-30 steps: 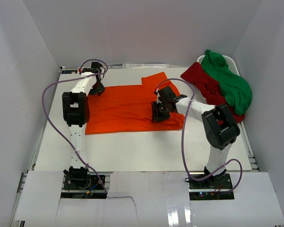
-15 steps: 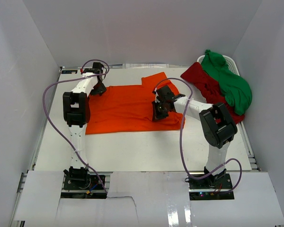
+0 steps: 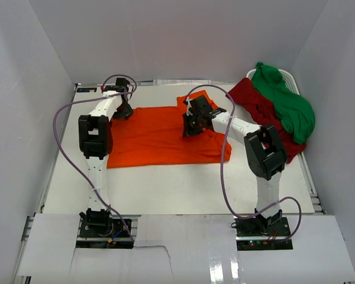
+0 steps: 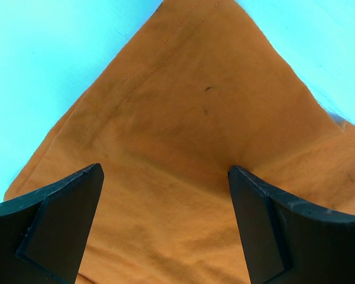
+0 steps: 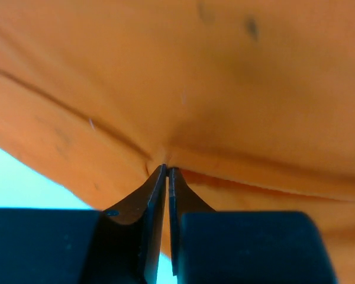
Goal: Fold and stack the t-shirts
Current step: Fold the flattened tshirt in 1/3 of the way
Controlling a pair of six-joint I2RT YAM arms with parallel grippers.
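Three shirts are out on the white table (image 3: 165,183). The orange shirt (image 3: 148,133) lies spread across the middle, a little toward twelve o'clock, mostly flat but rucked up along its three o'clock edge. The dark red shirt (image 3: 254,103) and the green shirt (image 3: 290,106) are heaped together at two o'clock, green on top, both draped over a white basket (image 3: 291,77) at the table's edge. The left gripper (image 4: 165,177) hangs over the orange shirt's ten o'clock corner with its fingers spread wide, one on each side of that corner. Whether they touch the cloth I cannot tell. The right gripper (image 5: 167,171) is at the shirt's one o'clock part, fingertips pressed together on a small pinch of orange cloth, which puckers into creases around them.
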